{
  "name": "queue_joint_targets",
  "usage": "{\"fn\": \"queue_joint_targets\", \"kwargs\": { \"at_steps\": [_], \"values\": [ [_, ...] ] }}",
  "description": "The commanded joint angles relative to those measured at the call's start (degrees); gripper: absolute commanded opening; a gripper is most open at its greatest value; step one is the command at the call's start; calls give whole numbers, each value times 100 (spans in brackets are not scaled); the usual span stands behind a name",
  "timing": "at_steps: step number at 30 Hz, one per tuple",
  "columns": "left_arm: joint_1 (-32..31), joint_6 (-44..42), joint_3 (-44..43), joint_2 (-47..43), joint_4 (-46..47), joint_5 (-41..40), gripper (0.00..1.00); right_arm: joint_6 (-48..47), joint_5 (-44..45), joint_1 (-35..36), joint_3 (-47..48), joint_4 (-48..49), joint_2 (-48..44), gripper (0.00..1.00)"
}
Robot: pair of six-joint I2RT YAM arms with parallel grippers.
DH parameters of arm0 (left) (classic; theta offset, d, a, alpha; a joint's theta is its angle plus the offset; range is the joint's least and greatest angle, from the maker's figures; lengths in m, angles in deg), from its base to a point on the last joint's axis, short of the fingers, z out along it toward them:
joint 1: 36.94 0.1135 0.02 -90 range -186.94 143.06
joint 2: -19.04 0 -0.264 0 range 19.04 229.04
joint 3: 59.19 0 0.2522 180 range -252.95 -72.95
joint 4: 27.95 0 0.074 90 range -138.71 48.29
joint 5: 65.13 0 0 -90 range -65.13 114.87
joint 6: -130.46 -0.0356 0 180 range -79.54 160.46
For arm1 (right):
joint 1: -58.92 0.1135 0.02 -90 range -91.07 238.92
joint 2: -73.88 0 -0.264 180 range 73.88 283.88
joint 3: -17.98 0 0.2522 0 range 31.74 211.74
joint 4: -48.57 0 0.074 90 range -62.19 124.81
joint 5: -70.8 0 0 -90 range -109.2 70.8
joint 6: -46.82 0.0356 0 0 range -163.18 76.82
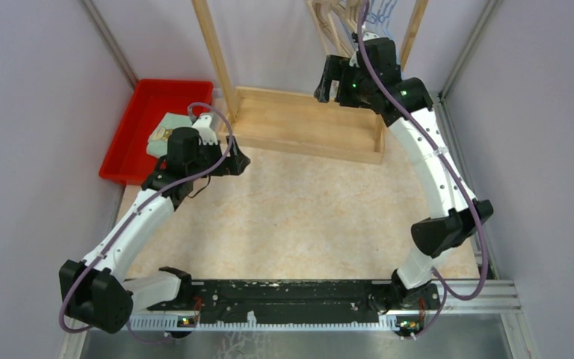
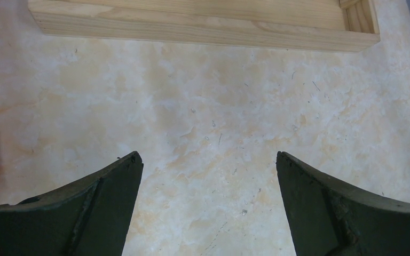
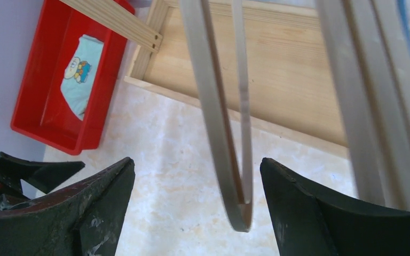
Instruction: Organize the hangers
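Several hangers hang on the tall wooden rack at the back right. Beige ones (image 1: 327,26) and thin light-blue wire ones (image 1: 383,13) show at the top of the top view. In the right wrist view one beige hanger (image 3: 216,122) dangles between my right jaws, touching neither; more beige hangers (image 3: 371,106) and a blue one (image 3: 404,21) hang to its right. My right gripper (image 3: 197,170) is open, raised by the hangers (image 1: 332,82). My left gripper (image 2: 209,162) is open and empty over the marbled table, near the rack's base (image 1: 233,161).
The wooden rack's base tray (image 1: 306,123) lies at the back, its uprights (image 1: 213,45) rising from it. A red bin (image 1: 146,127) with a pale-green printed cloth (image 3: 83,74) stands at the back left. Grey walls close in both sides.
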Motion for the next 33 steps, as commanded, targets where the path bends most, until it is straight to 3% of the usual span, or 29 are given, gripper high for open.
{"fn": "queue_joint_targets", "kwargs": {
  "at_steps": [1, 11, 16, 26, 33],
  "values": [
    [22, 25, 115, -112, 116, 32, 100, -258, 297, 91, -305, 1, -688, 88],
    [28, 3, 212, 7, 149, 99, 100, -478, 1284, 317, -1279, 90, -1458, 88],
    [21, -70, 248, 58, 158, 107, 100, -521, 1810, 871, -2012, 199, -1991, 90],
    [22, -304, 451, 171, 150, 169, 100, 63, 1258, 1563, -5183, 1092, -3948, 97],
    [22, -387, 467, 292, 170, 324, 100, -166, 1300, 1617, -5788, 1220, -3814, 98]
  ]
}}
